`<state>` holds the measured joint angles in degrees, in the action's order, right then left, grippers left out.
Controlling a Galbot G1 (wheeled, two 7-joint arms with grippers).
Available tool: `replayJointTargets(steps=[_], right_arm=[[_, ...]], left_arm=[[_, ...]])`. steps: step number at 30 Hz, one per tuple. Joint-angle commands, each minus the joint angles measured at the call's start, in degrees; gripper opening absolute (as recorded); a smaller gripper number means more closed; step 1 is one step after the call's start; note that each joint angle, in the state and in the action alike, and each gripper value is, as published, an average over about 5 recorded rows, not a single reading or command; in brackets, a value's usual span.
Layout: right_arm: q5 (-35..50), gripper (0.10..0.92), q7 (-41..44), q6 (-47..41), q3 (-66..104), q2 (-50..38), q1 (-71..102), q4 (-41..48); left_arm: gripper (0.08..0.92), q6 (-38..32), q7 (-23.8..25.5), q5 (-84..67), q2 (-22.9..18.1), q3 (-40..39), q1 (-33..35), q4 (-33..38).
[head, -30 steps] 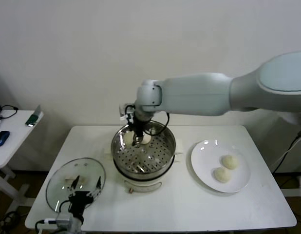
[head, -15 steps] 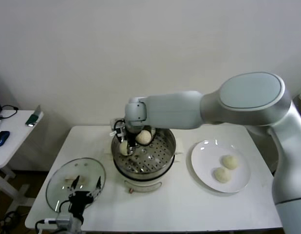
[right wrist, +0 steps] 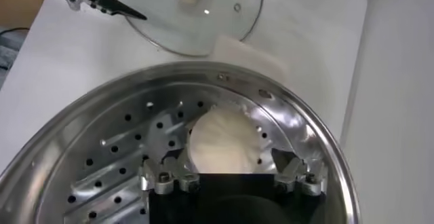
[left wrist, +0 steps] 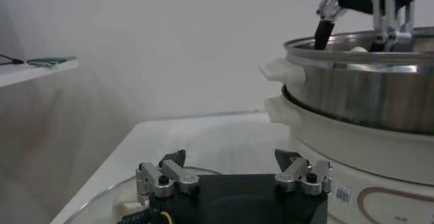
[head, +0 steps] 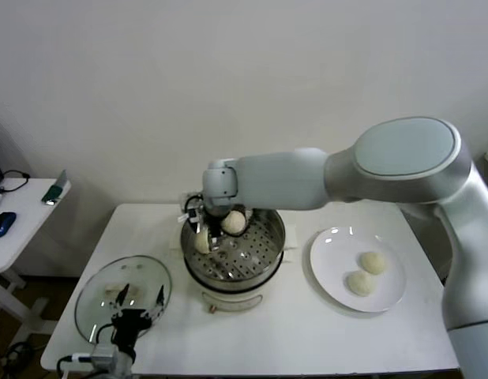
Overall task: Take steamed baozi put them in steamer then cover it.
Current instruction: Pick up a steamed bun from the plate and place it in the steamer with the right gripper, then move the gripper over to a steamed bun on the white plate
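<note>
The steamer (head: 268, 237) stands mid-table on its cream pot base. My right gripper (head: 206, 234) reaches into its left side, open, jaws either side of a baozi (right wrist: 224, 140) lying on the perforated bottom; the pads stand just off it. That baozi (head: 201, 243) and a second baozi (head: 234, 223) at the back are both in the steamer. Two more baozi (head: 373, 262) (head: 359, 283) lie on the white plate (head: 327, 246). The cover (head: 110, 304) lies flat at the front left. My left gripper (head: 138, 304) waits open over its near edge.
The white plate is to the right of the steamer. A side table (head: 11, 225) with small items stands beyond the table's left edge. In the left wrist view the steamer wall (left wrist: 366, 89) rises ahead, with the right gripper (left wrist: 359, 15) above its rim.
The right arm lowered a little at the steamer's left side and brought a baozi down there. It is still moving. The left arm has not moved.
</note>
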<state>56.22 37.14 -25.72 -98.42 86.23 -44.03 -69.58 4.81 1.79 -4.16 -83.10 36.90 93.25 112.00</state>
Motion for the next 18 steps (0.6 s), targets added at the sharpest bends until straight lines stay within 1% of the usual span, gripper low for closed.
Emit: replayJointTargets(steps=[1,7,9,14,18], right_arm=[[1.29,0.823,4.78,1.92,-2.76,-15.20,-10.78,-10.63],[4.02,0.823,7.30,2.88,-6.98,-29.99,-19.18,-15.92],[3.68,0.823,7.62,3.55,-8.66,-33.93,-20.88,-17.14],[-3.86,0.823,9.93,7.12,-14.94,-41.00,-21.83,-18.98],[-8.28,0.796,7.16,7.27,-17.42,-45.39,-18.58,-20.01]], left_arm=[[0.823,0.32,0.09,0.01,-0.03,-0.06,-0.10,0.28],[0.823,0.95,0.12,-0.24,0.07,-0.12,-0.57,0.15],[0.823,1.12,0.11,-0.38,0.08,-0.12,-0.71,0.14],[0.823,1.17,0.12,-0.52,0.09,-0.13,-0.87,0.23],[0.823,1.01,0.12,-0.49,-0.05,0.16,-0.82,0.29]])
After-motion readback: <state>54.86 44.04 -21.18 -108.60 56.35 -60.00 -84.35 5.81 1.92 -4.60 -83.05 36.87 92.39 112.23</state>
